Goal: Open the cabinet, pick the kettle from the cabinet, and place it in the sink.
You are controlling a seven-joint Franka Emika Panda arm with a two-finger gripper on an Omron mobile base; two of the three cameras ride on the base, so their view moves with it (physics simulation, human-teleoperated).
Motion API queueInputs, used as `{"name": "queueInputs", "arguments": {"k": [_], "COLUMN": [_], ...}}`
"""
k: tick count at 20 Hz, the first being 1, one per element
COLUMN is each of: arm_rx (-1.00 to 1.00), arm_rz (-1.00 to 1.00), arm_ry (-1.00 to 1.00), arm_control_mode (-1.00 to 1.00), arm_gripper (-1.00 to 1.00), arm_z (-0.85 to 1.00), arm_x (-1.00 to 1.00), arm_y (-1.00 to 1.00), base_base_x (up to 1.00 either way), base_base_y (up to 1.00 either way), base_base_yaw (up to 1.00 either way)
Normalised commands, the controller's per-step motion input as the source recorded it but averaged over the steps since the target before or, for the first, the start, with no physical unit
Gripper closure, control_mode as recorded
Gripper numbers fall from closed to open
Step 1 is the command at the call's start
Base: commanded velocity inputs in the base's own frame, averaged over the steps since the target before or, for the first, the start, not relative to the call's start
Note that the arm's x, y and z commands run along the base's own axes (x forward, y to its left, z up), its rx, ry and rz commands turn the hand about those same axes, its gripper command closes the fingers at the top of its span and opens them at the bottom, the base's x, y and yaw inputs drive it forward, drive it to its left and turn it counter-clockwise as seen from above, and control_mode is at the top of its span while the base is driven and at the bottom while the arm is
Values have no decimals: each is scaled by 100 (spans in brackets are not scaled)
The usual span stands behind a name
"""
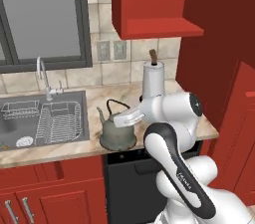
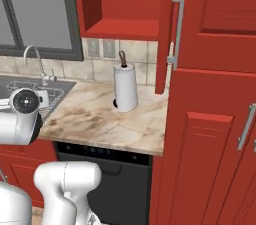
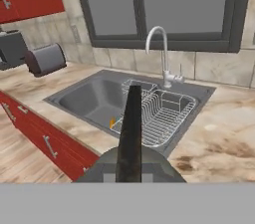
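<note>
A kettle hangs just above the marble counter, to the right of the sink, carried by the robot's hand. In the hand view the kettle's dark arched handle runs straight up the middle of the frame over its grey-green dome, and the hand is closed on that handle low at its near end. The cabinet stands open in the right base view, its shelf bare and its door swung out edge-on beside the long silver bar.

The kettle looks rigid and smooth-sided, probably fairly light if it is not filled; its squat round body offers little to grip, so the arch remains the sensible hold. Gripped on a thin bar, it may swing or tip toward its spout during travel, so a level, unhurried carry seems wise.

Ahead, the sink's open basin lies left of the wire rack, below the curved faucet. The basin looks the roomier landing spot. A paper-towel roll stands upright on the counter near the wall.
</note>
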Motion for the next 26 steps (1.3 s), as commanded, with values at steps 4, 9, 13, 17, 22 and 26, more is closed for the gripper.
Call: {"name": "queueInputs", "arguments": {"k": [4, 9, 13, 17, 22, 26], "arm_rx": [0, 0, 0, 0, 0, 0], "arm_rz": [0, 0, 0, 0, 0, 0], "arm_ry": [0, 0, 0, 0, 0, 0], "arm_control_mode": [100, 100, 100, 100, 100, 100], "arm_gripper": [100, 100, 100, 100, 100, 100], "arm_z": [0, 0, 0, 0, 0, 0], "arm_x": [0, 0, 0, 0, 0, 0], "arm_y": [0, 0, 0, 0, 0, 0], "base_base_x": [-9, -8, -2, 0, 5, 9], "base_base_y": [71, 72, 74, 74, 74, 74], "base_base_yaw": [0, 0, 0, 0, 0, 0]}}
